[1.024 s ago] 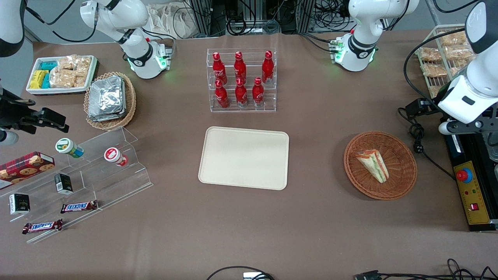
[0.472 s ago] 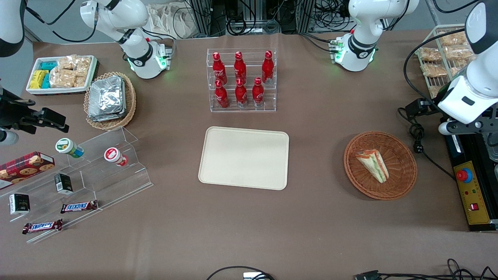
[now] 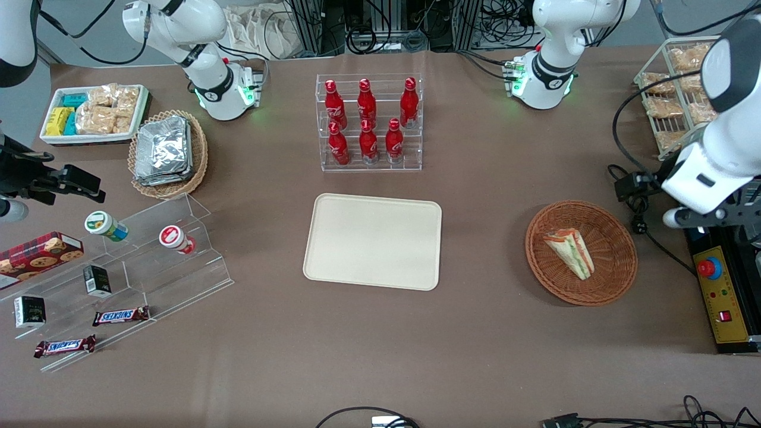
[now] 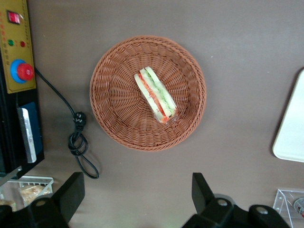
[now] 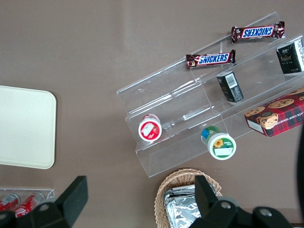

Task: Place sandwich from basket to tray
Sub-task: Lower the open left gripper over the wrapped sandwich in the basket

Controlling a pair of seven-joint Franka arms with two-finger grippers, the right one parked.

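Observation:
The sandwich [image 3: 571,252] [image 4: 156,95], a pale wedge with green and red-orange filling, lies in the round reddish-brown wicker basket [image 3: 618,279] [image 4: 118,118] at the working arm's end of the table. My gripper [image 4: 137,192] hangs open high over bare table just outside the basket's rim, nothing between its dark fingers [image 4: 71,190]. In the front view its white wrist [image 3: 704,175] stands beside the basket, toward the table's end. The cream tray [image 3: 373,249] [image 4: 292,137] lies flat at the table's middle with nothing on it.
A yellow control box with a red button [image 3: 707,267] [image 4: 23,71] and a coiled black cable [image 3: 639,220] [image 4: 78,142] lie beside the basket. A wire rack of snack packs [image 3: 672,101] and a clear rack of red bottles [image 3: 368,122] stand farther from the camera.
The working arm's wrist has shifted a little nearer the camera and toward the basket. Sandwich, basket and tray have not moved.

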